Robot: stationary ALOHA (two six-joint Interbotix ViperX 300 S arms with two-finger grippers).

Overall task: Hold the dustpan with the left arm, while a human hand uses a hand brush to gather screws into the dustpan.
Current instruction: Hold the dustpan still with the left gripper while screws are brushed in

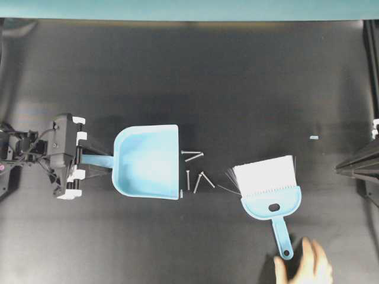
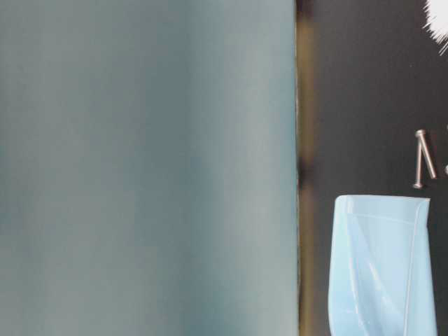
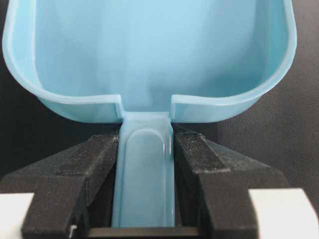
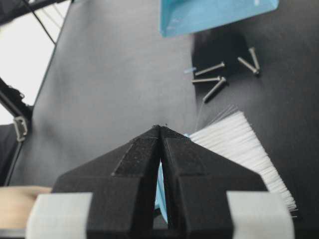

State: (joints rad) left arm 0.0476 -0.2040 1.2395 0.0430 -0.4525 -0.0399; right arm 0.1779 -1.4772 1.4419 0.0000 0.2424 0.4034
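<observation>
The left gripper [image 3: 146, 199] is clamping the dustpan [image 1: 148, 161] handle. The right gripper [image 4: 160, 130] is sitting closed, holding nothing. The screws [image 1: 195, 168] are lying beside the pan.

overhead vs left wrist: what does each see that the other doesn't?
Overhead only: the hand brush lying flat, the screws scattered before the pan's wide edge, the human hand near the brush handle's end. Left wrist only: the fingers pressed against both sides of the handle. Both: the dustpan and the left gripper closed on its handle.
</observation>
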